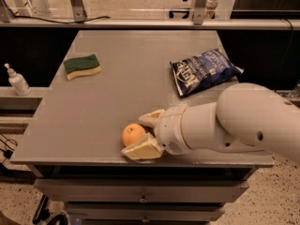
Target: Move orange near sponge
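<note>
The orange (133,133) sits on the grey table (93,107) near its front edge. My gripper (142,134) is at the orange from the right, open, with one pale finger (151,118) behind the fruit and the other finger (140,150) in front of it. The fingers are closing around the orange. The sponge (82,66), dark green on top and pale yellow below, lies at the far left of the table, well away from the orange and the gripper.
A blue chip bag (202,71) lies at the right rear of the table, behind my white arm (234,123). A small white pump bottle (18,80) stands on a shelf left of the table. Metal frame legs stand behind the table's far edge.
</note>
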`<state>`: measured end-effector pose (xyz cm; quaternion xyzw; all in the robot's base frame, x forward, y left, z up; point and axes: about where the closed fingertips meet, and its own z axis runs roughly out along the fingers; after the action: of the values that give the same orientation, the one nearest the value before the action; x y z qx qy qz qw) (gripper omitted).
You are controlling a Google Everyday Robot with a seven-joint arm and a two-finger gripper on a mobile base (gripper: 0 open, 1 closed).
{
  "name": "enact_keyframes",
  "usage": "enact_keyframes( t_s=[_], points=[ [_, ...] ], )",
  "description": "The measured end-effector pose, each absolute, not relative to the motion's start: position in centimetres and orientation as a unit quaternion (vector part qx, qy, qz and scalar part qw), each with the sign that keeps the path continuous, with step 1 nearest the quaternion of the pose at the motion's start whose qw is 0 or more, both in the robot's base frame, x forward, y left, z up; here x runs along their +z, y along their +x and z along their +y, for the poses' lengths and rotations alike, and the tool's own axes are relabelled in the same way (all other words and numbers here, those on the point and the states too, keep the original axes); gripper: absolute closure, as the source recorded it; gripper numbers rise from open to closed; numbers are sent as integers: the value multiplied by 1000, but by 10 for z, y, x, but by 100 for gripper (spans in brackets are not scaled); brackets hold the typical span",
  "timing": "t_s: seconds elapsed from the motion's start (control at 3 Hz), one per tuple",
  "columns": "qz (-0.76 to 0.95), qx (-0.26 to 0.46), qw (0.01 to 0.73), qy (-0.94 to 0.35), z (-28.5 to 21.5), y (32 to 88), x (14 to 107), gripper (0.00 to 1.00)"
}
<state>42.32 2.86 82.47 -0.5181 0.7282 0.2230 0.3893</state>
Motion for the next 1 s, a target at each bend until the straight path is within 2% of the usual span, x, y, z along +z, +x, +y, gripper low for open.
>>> enact_keyframes(
  t_s=[0.67, 1.0],
  points=[
    [728, 212, 398, -516, 33, 433, 837, 87],
    [723, 195, 413, -519, 29, 442, 861, 100]
  ],
)
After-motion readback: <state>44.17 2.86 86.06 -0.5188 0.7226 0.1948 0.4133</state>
